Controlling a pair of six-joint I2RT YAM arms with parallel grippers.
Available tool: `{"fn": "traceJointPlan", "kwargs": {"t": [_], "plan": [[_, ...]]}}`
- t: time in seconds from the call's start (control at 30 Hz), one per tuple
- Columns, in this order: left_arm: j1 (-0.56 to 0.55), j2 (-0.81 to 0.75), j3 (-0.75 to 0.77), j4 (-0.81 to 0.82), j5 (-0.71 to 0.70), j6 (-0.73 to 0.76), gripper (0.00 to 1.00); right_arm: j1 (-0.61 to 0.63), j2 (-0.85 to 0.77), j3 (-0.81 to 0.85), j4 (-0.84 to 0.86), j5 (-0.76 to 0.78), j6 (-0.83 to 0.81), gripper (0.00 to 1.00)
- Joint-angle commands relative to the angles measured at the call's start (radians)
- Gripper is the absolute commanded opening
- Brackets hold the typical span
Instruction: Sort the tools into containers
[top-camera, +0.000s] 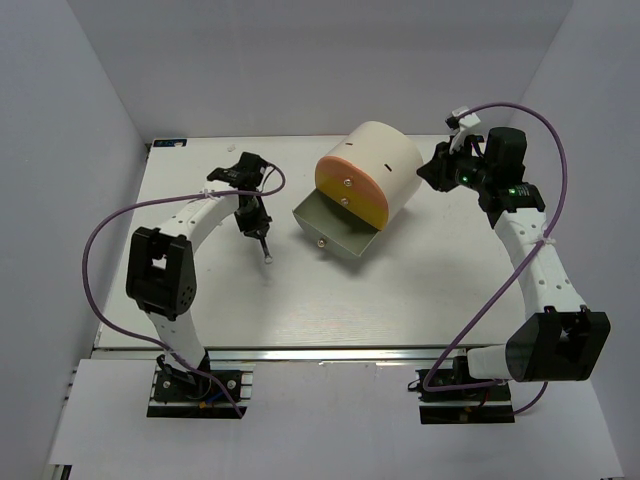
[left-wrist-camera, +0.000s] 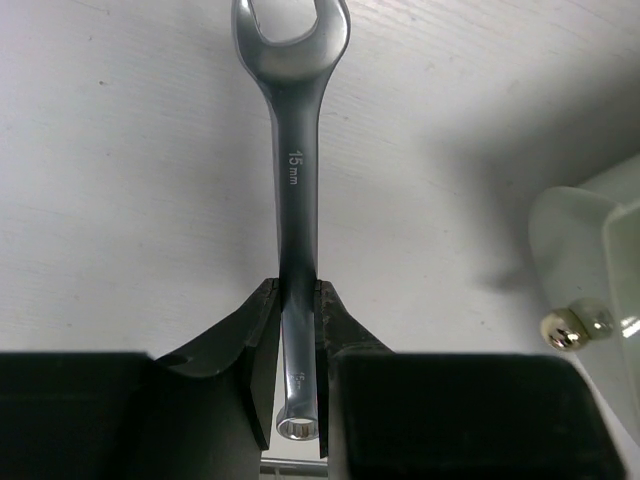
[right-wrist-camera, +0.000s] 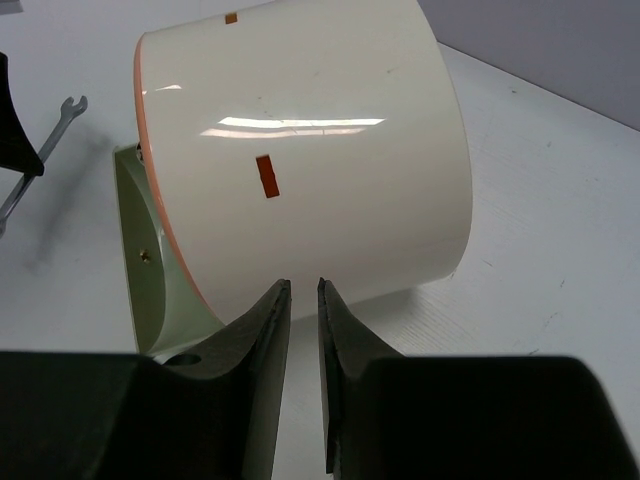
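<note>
Here's the white table (top-camera: 400, 300), with the cream drum cabinet (top-camera: 385, 160) on its side in the middle and one grey-green drawer (top-camera: 340, 225) pulled out. The right gripper (right-wrist-camera: 303, 290) sits close against the drum's wall, jaws a slit apart and empty. The left gripper (left-wrist-camera: 297, 295), just left of that drawer, is clamped on the silver wrench (left-wrist-camera: 297, 150). The open-end head juts past the fingertips over the tabletop, and the ring end sticks out on the other side.

A white bench (top-camera: 420, 300) with a faint wood grain fills the middle of the top view, boxed in by plain pale grey walls (top-camera: 300, 60) at the left, top and right of the frame. A small black label (top-camera: 170, 143) lies at its upper left corner. A metal rail (top-camera: 330, 353) runs along its lower edge, with a white board (top-camera: 330, 420) below that.
</note>
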Motion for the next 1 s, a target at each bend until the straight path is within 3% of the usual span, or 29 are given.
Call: {"fn": "traceJointPlan", "kwargs": {"t": [0.0, 0.67, 0.97], "plan": [[0.001, -0.080, 0.055, -0.005, 0.036, -0.029, 0.00, -0.004, -0.035, -0.011, 0.047, -0.023, 0.011, 0.23], [-0.084, -0.060, 0.222, -0.033, 0.092, -0.134, 0.00, -0.004, -0.055, -0.038, 0.071, -0.027, 0.017, 0.23], [-0.160, -0.059, 0.202, 0.047, 0.153, -0.265, 0.00, -0.004, -0.076, -0.061, 0.080, -0.029, 0.020, 0.23]]}}
